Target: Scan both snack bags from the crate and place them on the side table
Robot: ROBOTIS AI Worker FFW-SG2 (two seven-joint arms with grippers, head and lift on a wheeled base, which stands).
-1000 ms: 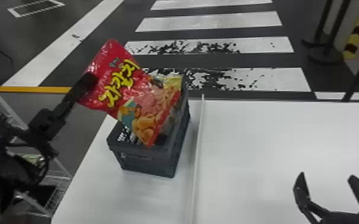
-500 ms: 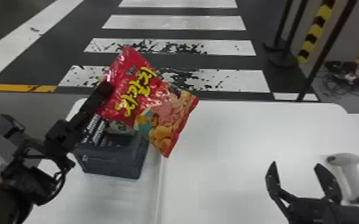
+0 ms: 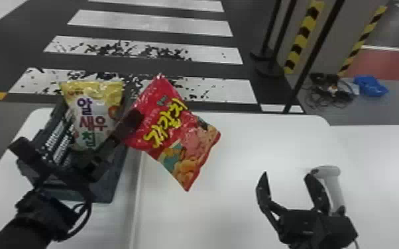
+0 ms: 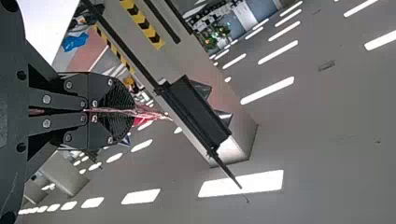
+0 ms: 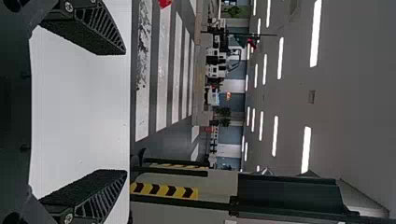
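1. Bag of glossy red film with yellow lettering (image 3: pixel 175 132): raised in the air, tilted, one corner pointing down, to the right of the crate as the head view shows it.
2. My left gripper (image 3: pixel 136 118): closed on that bag's edge; the left wrist view shows both fingers pressed together, thin film pinched between them.
3. Yellow-and-white printed snack bag (image 3: pixel 92 121): upright in the crate, its lower part behind my left arm.
4. Dark grey rectangular plastic crate (image 3: pixel 107 187): on the white, flat-topped table (image 3: pixel 235 218), left of a pale raised strip (image 3: pixel 136 205).
5. My right gripper (image 3: pixel 286 174): fingers wide apart, nothing between them, above the table's right part.
6. White handheld scanner (image 3: pixel 336 192): just beside it in the head view, handle partly hidden; contact, cannot tell.
7. Blue crumpled item (image 3: pixel 370 86): on the floor beyond, beside tangled dark cables (image 3: pixel 329 89).
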